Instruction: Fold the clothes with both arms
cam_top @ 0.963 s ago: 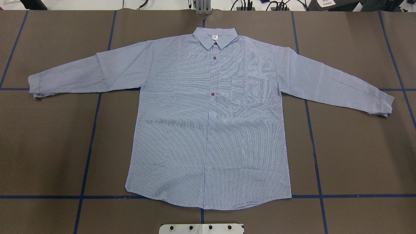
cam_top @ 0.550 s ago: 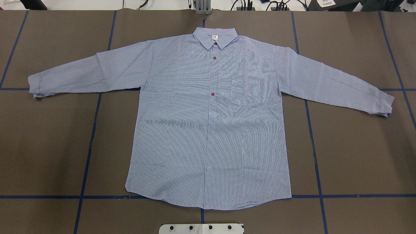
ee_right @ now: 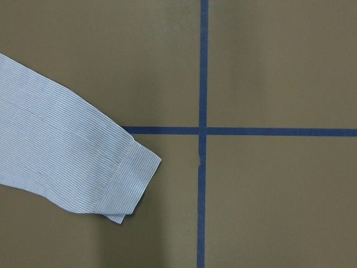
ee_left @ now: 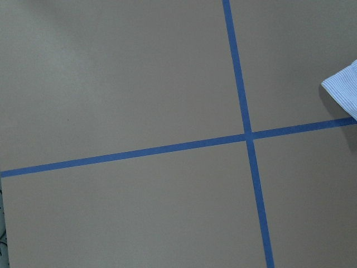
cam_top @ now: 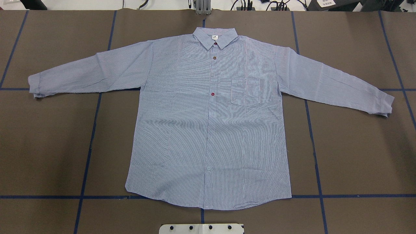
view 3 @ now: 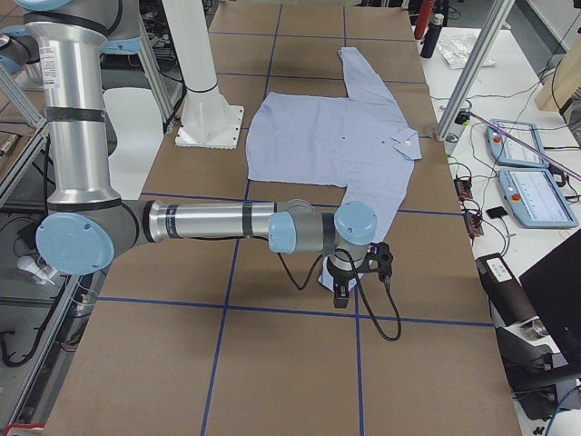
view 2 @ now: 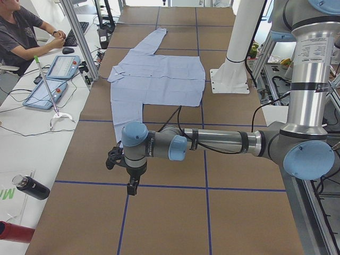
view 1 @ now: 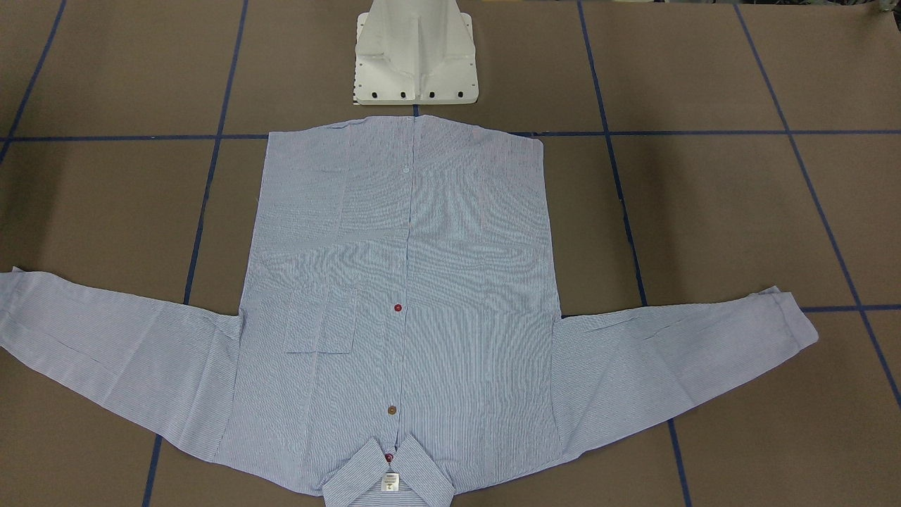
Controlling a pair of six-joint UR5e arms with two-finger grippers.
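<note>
Lying flat and buttoned side up on the table (cam_top: 357, 156), the shirt (cam_top: 208, 123) shows no shift in the overhead view over the last second, so folding has not begun. At the left, the left gripper (view 2: 132, 186) hangs just beyond the left cuff (cam_top: 34, 86). Only a side view shows it, so I cannot tell whether its fingers are apart. In the middle, the body lies smooth with the collar (cam_top: 214, 37) far from the robot. At the right, the right gripper (view 3: 341, 292) hovers near the right cuff (ee_right: 128, 178), and its state is equally unclear. The 2 sleeves look like the first grabs.

Shirt cuff (ee_left: 343, 89) near blue tape cross (ee_left: 248, 135)
</note>
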